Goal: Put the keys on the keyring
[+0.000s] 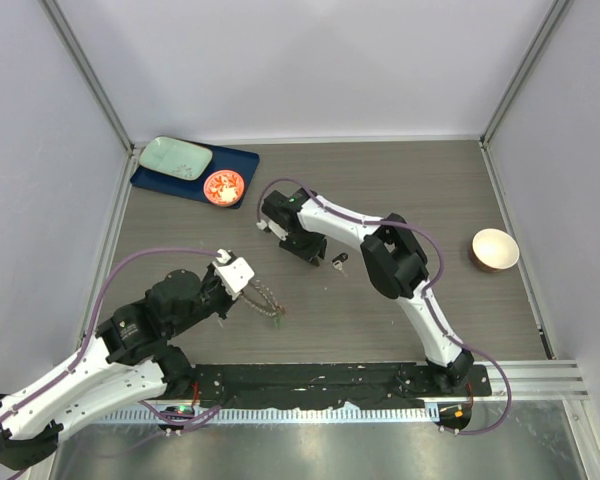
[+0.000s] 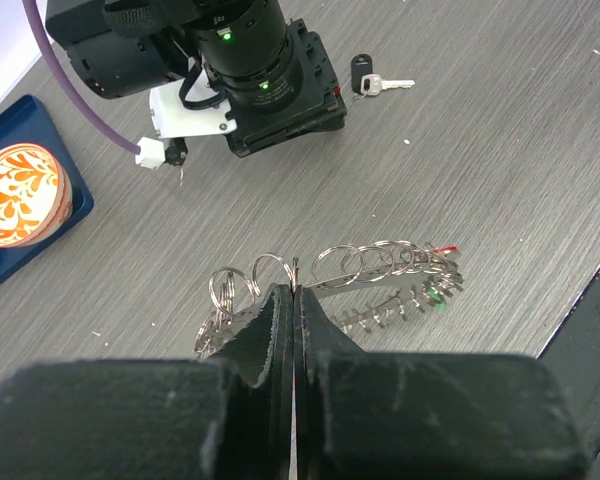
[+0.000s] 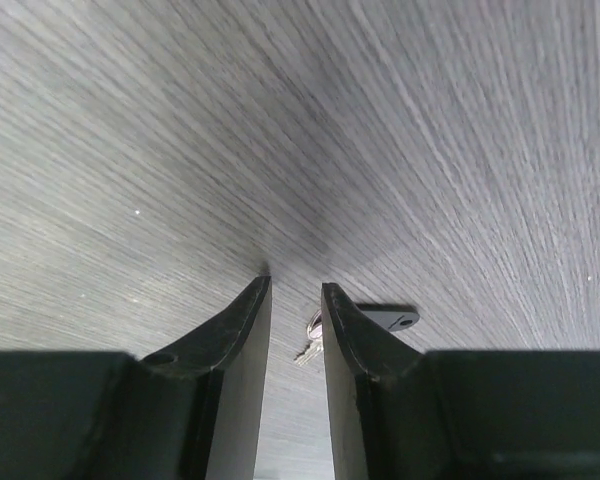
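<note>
The keyring (image 2: 380, 268) is a chain of metal rings fringed with small grey keys. It hangs from my left gripper (image 2: 295, 292), which is shut on its top edge, well above the table. A green tag (image 2: 435, 296) and a red tag (image 2: 442, 247) show at its right end. In the top view the left gripper (image 1: 248, 292) holds the keyring (image 1: 267, 303) left of centre. A black-headed key (image 2: 362, 72) lies flat on the table. My right gripper (image 3: 295, 290) is slightly open just above it, the black-headed key (image 3: 388, 318) partly behind the right finger. From above, the right gripper (image 1: 320, 256) sits beside that key (image 1: 338, 262).
A blue tray (image 1: 242, 160) at the back left carries a teal plate (image 1: 177, 157) and an orange-red patterned dish (image 1: 224, 187). A wooden bowl (image 1: 494, 249) stands at the right. Grey walls enclose the table on three sides.
</note>
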Tool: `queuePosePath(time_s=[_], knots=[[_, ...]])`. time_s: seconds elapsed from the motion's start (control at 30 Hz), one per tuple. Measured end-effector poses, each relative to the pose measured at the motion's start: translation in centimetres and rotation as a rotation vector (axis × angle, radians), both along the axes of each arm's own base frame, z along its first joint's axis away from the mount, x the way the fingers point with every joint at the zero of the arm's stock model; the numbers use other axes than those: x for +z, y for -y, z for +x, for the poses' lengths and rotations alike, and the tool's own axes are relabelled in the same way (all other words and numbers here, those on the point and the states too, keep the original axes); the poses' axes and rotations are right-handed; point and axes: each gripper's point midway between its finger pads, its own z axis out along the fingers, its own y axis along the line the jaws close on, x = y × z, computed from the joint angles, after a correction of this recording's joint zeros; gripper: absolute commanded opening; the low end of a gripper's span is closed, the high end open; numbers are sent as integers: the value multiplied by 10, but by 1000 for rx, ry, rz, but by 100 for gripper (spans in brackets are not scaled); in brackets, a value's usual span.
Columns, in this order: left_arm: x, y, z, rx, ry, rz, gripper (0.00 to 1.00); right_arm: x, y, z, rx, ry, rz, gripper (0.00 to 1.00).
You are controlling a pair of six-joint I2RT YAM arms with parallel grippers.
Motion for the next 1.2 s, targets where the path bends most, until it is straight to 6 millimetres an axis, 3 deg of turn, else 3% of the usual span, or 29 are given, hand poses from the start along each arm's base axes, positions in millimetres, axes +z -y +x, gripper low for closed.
queuePosePath(time_s=[0.17,0.4,0.6,0.8,0.97,1.2], knots=[[-1,0,0,0,-2,3,0,12,4,-3,5,49,65,33],[-1,0,0,0,-2,3,0,35,39,-15,5,143,215,32],[0,0,0,-3,-1,0,0,23,62,-22,33,263,350,32],[0,0,-1,-4,-2,-1,0,3,53,-17,110,331,423,31],[0,0,-1,-4,-1,0,0,9,38,-7,154,383,496,31],[-2,1,0,-4,-7,8,0,9,31,2,171,409,522,26]])
